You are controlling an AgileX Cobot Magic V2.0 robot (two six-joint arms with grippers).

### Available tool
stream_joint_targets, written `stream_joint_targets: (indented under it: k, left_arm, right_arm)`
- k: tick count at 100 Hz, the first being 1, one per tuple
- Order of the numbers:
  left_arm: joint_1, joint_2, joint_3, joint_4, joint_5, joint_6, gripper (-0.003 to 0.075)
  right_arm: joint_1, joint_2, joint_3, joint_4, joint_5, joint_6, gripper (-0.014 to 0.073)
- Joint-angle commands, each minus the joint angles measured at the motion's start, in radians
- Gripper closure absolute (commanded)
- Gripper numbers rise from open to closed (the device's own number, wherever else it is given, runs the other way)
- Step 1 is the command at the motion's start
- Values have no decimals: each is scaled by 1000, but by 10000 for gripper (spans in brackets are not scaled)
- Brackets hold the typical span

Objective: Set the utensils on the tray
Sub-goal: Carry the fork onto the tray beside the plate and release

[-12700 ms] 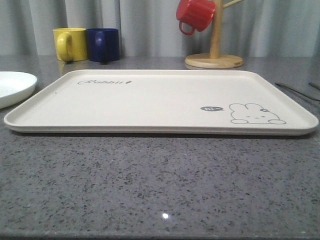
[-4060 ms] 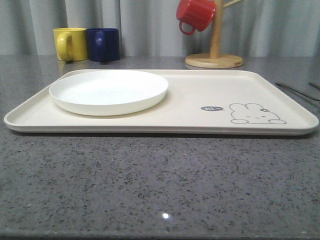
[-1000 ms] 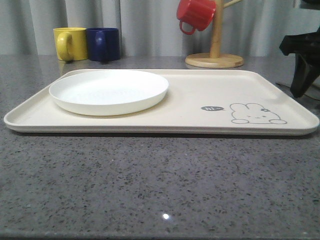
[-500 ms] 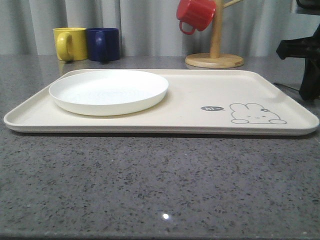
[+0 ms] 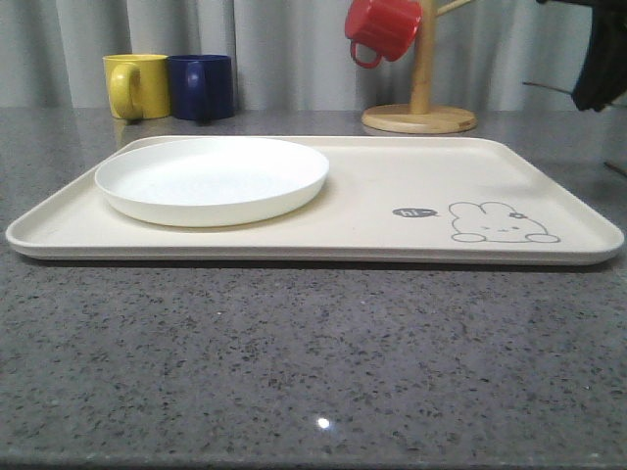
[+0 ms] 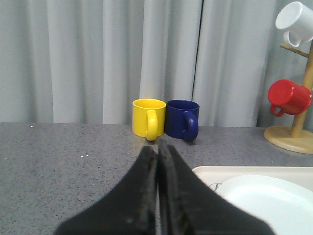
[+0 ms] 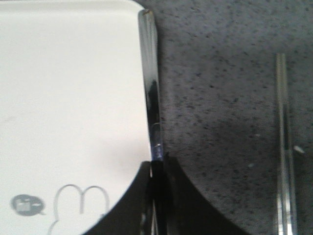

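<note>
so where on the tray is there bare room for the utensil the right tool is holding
Bare room: the tray's right half, between the white plate and the far rim, around the rabbit drawing. The left half is crowded by the plate.

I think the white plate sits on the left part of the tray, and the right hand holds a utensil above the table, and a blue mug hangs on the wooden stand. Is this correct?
Not quite: the mug hanging on the wooden stand is a red mug, as the front view shows. The blue mug stands on the table beside the yellow one. The white plate, tray and the right hand holding a utensil are as you say.

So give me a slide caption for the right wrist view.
Right gripper shut on a utensil beside the tray.
</note>
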Motion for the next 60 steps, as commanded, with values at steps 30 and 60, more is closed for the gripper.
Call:
stream_joint_targets:
  k: [30,60]
  left_arm:
    - [-5,5,-27,-5,-72,-1,738]
    - [-5,5,-27,-5,-72,-1,738]
  right_arm:
    - [327,8,-48,-282,-150,511,621]
    - [434,153,-152,-431,-130,692,621]
